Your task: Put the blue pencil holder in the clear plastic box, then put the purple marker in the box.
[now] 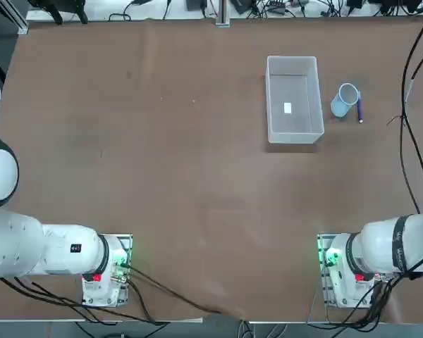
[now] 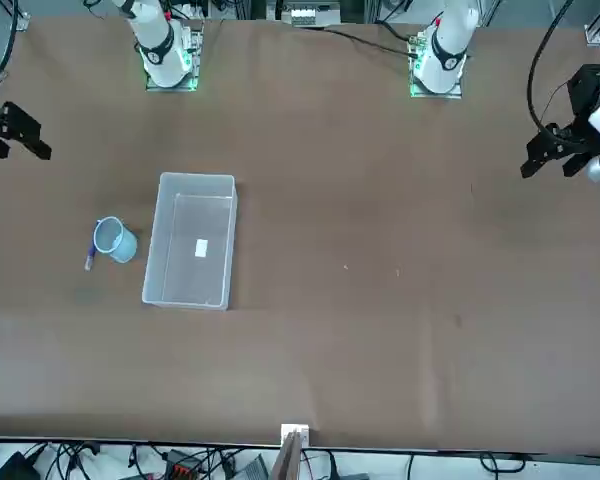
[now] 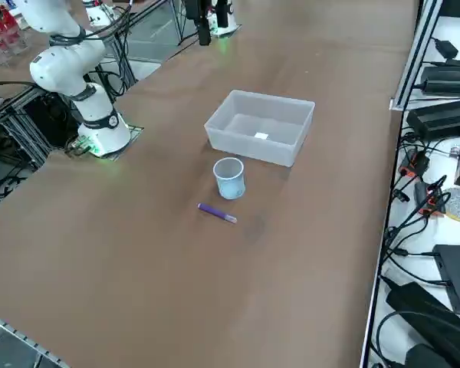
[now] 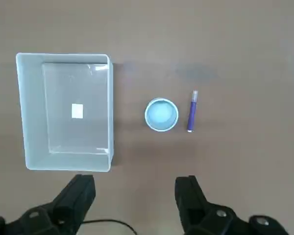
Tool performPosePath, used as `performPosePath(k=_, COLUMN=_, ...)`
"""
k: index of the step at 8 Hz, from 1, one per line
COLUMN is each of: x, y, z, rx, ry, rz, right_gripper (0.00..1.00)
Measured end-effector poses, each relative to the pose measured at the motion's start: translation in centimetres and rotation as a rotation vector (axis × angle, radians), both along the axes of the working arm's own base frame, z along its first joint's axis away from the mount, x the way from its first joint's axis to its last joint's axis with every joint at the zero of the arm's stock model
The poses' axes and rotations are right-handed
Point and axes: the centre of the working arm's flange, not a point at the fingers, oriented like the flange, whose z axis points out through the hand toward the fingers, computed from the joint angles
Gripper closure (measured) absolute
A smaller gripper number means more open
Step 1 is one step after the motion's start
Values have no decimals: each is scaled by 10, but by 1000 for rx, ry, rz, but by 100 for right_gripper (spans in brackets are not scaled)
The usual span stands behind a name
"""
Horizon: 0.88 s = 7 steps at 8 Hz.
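The blue pencil holder (image 1: 345, 100) (image 3: 229, 178) stands upright on the brown table, just to the right of the clear plastic box (image 1: 293, 135) (image 3: 249, 149). The box holds nothing but a white label on its bottom. On the cup's other side the purple marker (image 1: 359, 109) (image 3: 216, 212) lies flat, a short gap from the cup. My right gripper (image 4: 134, 183) (image 2: 25, 135) hovers high above the table, open and holding nothing. In the wrist view the pencil holder (image 4: 161, 115), marker (image 4: 192, 111) and box (image 4: 68, 164) all lie beyond its fingers.
The right arm's base (image 1: 342, 271) is bolted at the near edge. Black cables (image 1: 409, 105) hang along the table's right side close to the marker. Power bricks and wires (image 3: 437, 115) crowd the far edge beyond the table.
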Motion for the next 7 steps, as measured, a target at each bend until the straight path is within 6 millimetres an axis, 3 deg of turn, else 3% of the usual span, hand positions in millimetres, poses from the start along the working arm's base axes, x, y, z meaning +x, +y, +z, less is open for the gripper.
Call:
performPosePath(k=1, x=4, y=-4, z=-12, rx=1, ry=23, rz=-6, right_gripper=0)
performPosePath(k=3, x=20, y=-23, z=-56, rx=4, ry=57, rz=-24, right_gripper=0)
performPosePath(k=5, x=33, y=-47, z=-115, rx=7, ry=44, rz=1, right_gripper=0)
performPosePath(k=7, x=30, y=-65, z=-180, rx=9, ry=27, rz=46, right_gripper=0)
